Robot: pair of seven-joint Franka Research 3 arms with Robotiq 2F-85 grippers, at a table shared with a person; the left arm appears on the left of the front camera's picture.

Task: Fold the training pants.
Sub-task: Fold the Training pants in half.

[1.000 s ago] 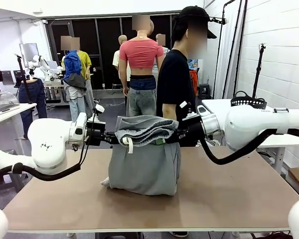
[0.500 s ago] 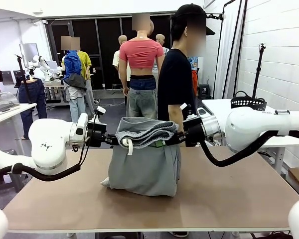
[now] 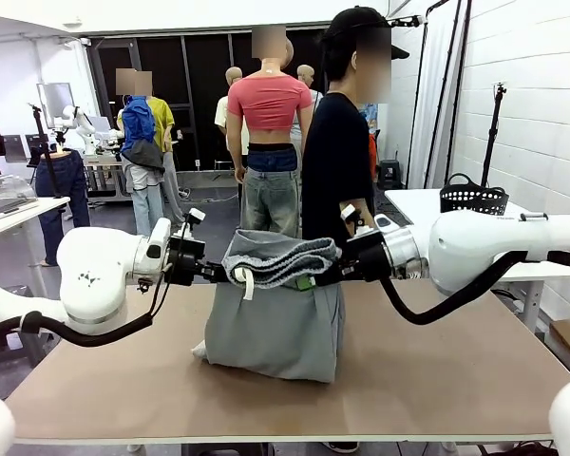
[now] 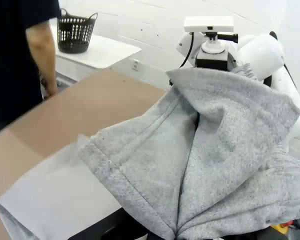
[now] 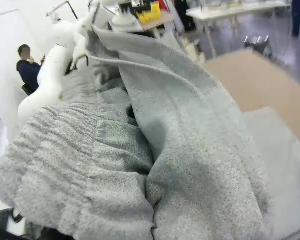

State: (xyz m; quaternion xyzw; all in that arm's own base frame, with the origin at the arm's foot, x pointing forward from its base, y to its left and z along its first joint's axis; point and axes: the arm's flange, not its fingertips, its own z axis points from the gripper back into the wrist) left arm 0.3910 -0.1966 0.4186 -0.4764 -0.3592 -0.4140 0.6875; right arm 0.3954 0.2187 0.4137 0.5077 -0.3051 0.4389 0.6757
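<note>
The light grey training pants hang between my two grippers over the middle of the brown table, and their lower part rests bunched on the tabletop. The waistband end is folded over the top in thick layers. My left gripper is shut on the left side of the bundle, and my right gripper is shut on the right side. In the left wrist view the grey cloth covers my fingers; in the right wrist view the gathered waistband hides them too.
A person in a black shirt stands at the table's far edge, just behind the pants. A black mesh basket sits on a white side table at the right. Bare tabletop lies left and right of the pants.
Both grippers have sunk a little with the pants, so the folded top hangs lower and more cloth settles on the table. The person has shifted slightly.
</note>
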